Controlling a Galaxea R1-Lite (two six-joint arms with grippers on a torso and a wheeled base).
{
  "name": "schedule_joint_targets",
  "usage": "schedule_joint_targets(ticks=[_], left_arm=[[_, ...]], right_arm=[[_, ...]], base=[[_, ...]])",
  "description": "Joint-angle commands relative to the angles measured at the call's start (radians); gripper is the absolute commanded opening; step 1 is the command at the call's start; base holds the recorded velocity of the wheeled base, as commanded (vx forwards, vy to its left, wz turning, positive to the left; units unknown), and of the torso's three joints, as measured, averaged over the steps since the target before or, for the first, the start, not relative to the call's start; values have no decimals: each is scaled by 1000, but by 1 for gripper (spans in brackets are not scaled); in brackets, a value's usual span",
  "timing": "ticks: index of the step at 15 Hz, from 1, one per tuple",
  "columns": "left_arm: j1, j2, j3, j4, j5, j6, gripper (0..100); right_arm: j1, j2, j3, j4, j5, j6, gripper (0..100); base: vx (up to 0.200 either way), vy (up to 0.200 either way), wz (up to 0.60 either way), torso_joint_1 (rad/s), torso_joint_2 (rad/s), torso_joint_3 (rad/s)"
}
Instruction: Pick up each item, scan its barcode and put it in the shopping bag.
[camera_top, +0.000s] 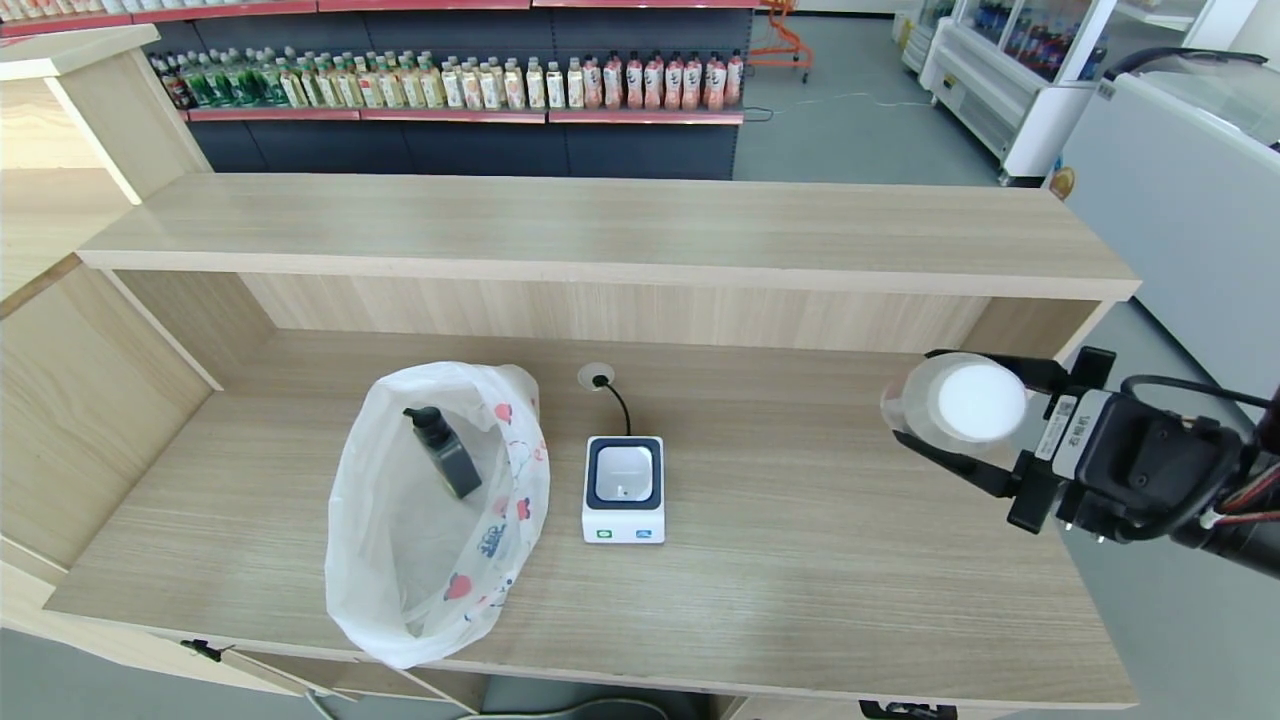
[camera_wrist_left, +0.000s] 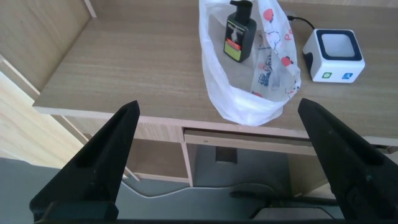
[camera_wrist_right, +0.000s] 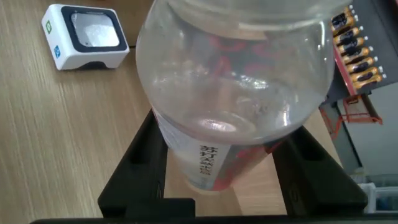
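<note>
My right gripper (camera_top: 960, 425) is shut on a clear plastic bottle (camera_top: 955, 405) with a white cap, held above the counter's right end. In the right wrist view the bottle (camera_wrist_right: 233, 93) sits between the black fingers (camera_wrist_right: 140, 168) and its red and white label shows. A white barcode scanner (camera_top: 623, 488) stands mid-counter; it also appears as the scanner (camera_wrist_right: 84, 35) and the scanner (camera_wrist_left: 334, 55). A white shopping bag (camera_top: 440, 510) lies open to its left with a dark pump bottle (camera_top: 443, 452) inside. My left gripper (camera_wrist_left: 221, 155) hangs open below the counter's front edge, in front of the bag (camera_wrist_left: 252, 68).
The wooden counter (camera_top: 800, 560) has a raised back ledge (camera_top: 600, 225) and side walls. A black cable (camera_top: 615, 400) runs from the scanner to a hole at the back. Drink shelves and freezers stand beyond the counter.
</note>
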Motion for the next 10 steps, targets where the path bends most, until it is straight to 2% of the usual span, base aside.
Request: schedule_joint_targets(ticks=[1, 9, 10], left_arm=[[0, 0, 0, 0, 1, 0, 100], [0, 0, 0, -1, 1, 0, 100], [0, 0, 0, -1, 1, -2, 100]], right_arm=[[0, 29, -26, 0, 19, -47, 0], [2, 73, -64, 3, 32, -87, 0], [5, 79, -64, 3, 32, -87, 0]], base=[[0, 0, 0, 0, 0, 0], [0, 0, 0, 0, 0, 0], [0, 200, 0, 7, 2, 7]])
